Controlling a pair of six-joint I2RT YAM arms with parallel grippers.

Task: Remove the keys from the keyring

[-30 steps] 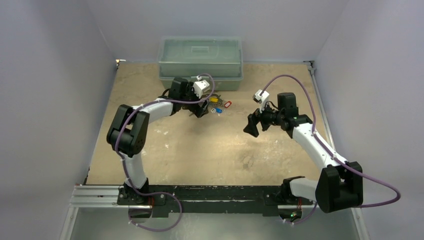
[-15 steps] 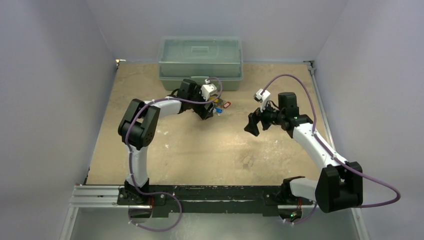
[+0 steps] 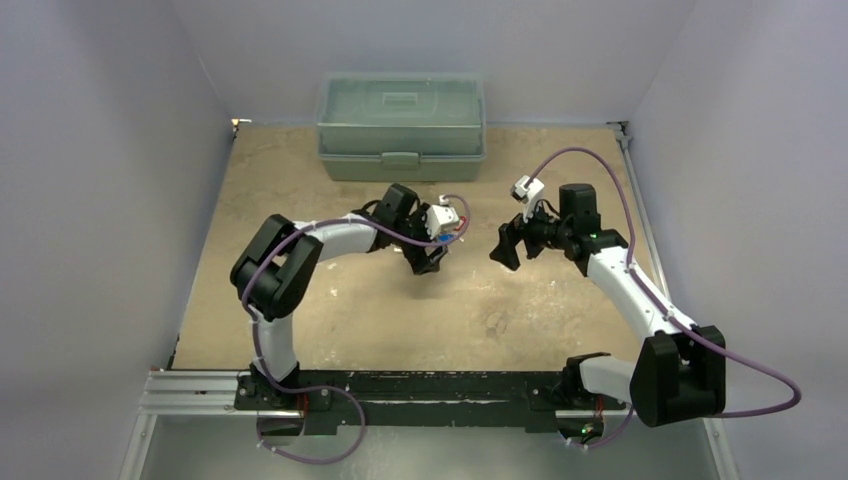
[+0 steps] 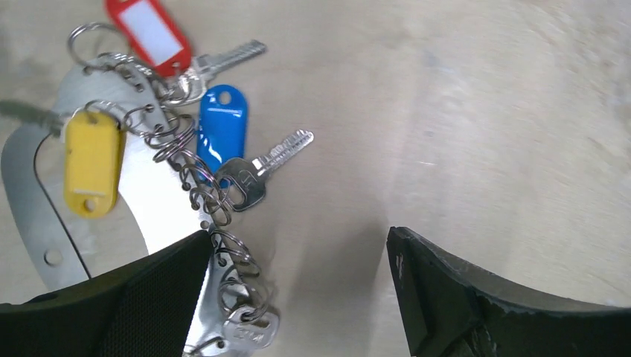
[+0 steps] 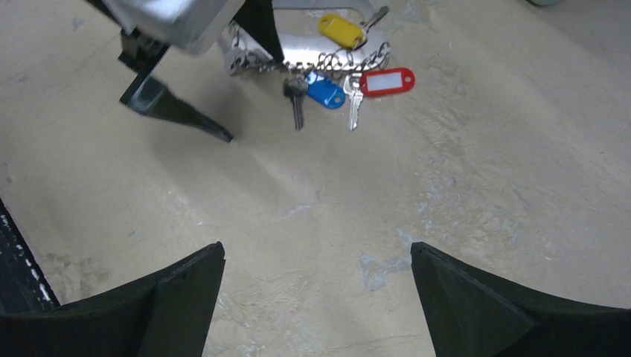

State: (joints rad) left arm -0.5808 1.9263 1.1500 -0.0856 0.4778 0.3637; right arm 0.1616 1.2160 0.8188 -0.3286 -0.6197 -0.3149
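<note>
The keys (image 4: pixel 245 182), with red, blue and yellow tags, lie on the table (image 4: pixel 484 111) strung to the grey keyring (image 4: pixel 18 186). The red tag's white label looks blank, and the key-head stamps are illegible. The left gripper (image 4: pixel 298 297) is spread wide just over them, one finger hiding the keyring's lower end; the right gripper (image 5: pixel 316 297) gapes nearby.

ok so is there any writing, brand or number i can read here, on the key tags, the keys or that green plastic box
Nothing here reads as legible text.
The white window of the red plastic tag: blank.
The yellow plastic tag and the blue plastic tag: no print shows.
The lowest silvery key head in the left wrist view: stamped marks, too blurred to read.
The pale green lidded plastic box: no label visible.
</note>
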